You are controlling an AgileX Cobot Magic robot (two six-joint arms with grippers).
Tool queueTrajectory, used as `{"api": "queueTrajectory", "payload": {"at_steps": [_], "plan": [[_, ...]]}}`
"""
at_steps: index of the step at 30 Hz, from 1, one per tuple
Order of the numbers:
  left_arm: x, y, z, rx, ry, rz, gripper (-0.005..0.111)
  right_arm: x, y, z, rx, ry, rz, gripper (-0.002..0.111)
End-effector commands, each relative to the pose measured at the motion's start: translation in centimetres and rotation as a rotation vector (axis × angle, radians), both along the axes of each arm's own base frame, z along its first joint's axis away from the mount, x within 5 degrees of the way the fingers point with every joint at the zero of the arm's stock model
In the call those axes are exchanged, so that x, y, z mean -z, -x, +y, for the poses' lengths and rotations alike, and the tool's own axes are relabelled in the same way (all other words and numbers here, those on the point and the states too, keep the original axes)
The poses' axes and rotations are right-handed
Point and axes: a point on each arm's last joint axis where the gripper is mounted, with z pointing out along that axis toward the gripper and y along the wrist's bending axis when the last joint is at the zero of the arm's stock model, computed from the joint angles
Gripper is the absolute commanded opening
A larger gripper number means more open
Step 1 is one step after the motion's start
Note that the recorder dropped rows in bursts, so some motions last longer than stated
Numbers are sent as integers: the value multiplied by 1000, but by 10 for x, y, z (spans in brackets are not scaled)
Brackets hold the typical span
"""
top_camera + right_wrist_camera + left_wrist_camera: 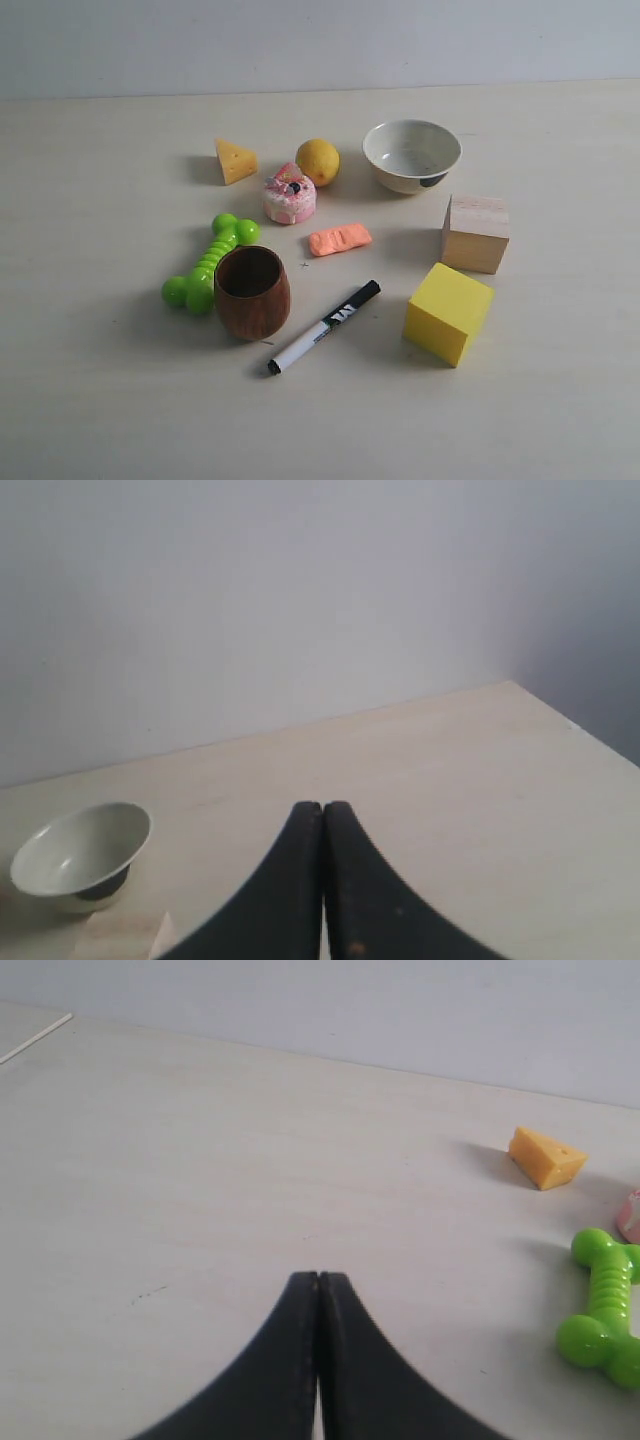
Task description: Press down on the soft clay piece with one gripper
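While both of my jaws are pressed tight together with nothing between them, the soft clay piece (339, 240) lies flat on the tabletop (100, 400), in the middle of the other things. It is orange and lumpy. Nothing touches it. In the outside view the pink and white cake (290, 194) sits near it, up and to the left. The black and white marker (324, 327) lies below it, a little apart. The wooden block (475, 234) stands to its right, well apart.

My left jaws hang over a bare part of the tabletop. Past them I see the cheese wedge (546, 1157) and the green bone toy (603, 1308). My right jaws point toward the wall, and the white bowl (80, 848) stands on the tabletop out in front of them. The clay does not show in either wrist view, and my jaws do not show in the outside view, so I cannot tell how far they are from it.
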Motion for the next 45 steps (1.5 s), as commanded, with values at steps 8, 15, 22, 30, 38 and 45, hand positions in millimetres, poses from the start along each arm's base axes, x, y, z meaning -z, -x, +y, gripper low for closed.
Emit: {"api": "queueTrajectory", "payload": {"at_steps": [8, 15, 22, 30, 38, 45], "plan": [[-2, 0, 0, -1, 11, -19, 0, 53, 17, 6, -48, 54, -15, 1], [-2, 0, 0, -1, 11, -19, 0, 68, 21, 6, -45, 81, -34, 1], [-2, 0, 0, -1, 11, -19, 0, 75, 23, 7, -56, 94, 51, 1], [-2, 0, 0, -1, 11, -19, 0, 79, 24, 7, -61, 88, 91, 1], [-2, 0, 0, -1, 11, -19, 0, 79, 24, 7, -61, 86, 90, 1], [-2, 0, 0, -1, 11, -19, 0, 79, 24, 7, -62, 69, 87, 1]]}}
